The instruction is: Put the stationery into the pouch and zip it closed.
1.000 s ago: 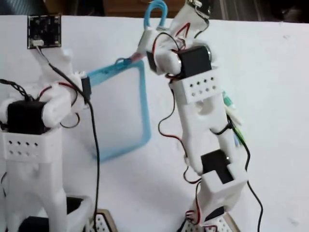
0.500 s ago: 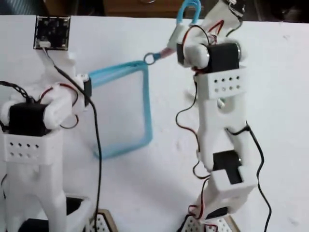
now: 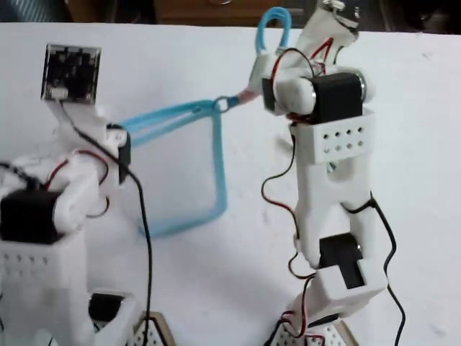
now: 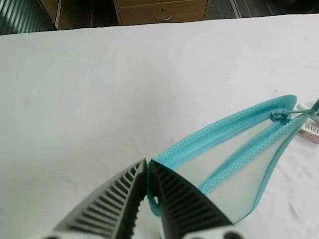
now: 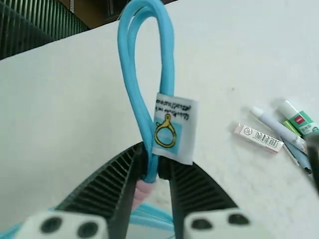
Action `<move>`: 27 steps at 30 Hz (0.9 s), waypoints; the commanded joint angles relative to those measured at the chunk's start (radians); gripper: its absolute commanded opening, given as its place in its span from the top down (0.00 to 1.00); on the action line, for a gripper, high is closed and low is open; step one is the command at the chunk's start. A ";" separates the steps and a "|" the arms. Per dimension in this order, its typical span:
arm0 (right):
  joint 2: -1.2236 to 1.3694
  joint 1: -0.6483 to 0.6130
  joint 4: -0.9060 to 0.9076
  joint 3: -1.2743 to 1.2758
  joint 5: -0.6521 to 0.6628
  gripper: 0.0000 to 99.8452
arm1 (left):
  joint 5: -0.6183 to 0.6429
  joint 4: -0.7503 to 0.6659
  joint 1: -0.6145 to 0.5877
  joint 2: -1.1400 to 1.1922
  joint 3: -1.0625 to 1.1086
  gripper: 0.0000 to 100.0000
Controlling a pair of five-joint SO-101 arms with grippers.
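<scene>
Though crowded up front by two white arms [image 3: 331, 180], broad white surface [image 3: 410, 166] off to their right. Between arms: clear, blue-edged pouch [image 3: 180, 173], zip gaping. Left tool [image 4: 148, 184] pinched together on one pouch corner; right tool [image 5: 152, 174] clamped on blue strap [image 5: 144, 74] at the zip pull. Stationery [image 5: 259, 137] loose just past that end, outside. Beyond far edge, wooden drawers [image 4: 159, 10].

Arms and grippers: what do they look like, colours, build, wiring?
The left arm and right arm are white plastic with black servo blocks, perforated brackets, and loose red and black cables. The left gripper and right gripper have dark grey ribbed fingers.
</scene>
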 commanded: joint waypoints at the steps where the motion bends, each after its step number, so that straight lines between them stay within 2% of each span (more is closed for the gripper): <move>1: -0.050 -0.007 0.012 -0.031 0.037 0.98 | -0.046 -0.025 0.005 -0.096 0.094 0.98; 10: -0.053 0.042 0.048 -0.005 0.149 0.98 | -0.190 -0.060 0.005 -0.332 0.339 0.98; 18: -0.085 0.064 0.048 0.026 0.281 0.98 | -0.193 -0.147 0.004 -0.426 0.433 0.98; 27: -0.130 0.145 0.048 0.064 0.454 0.98 | -0.193 -0.152 0.005 -0.432 0.437 0.98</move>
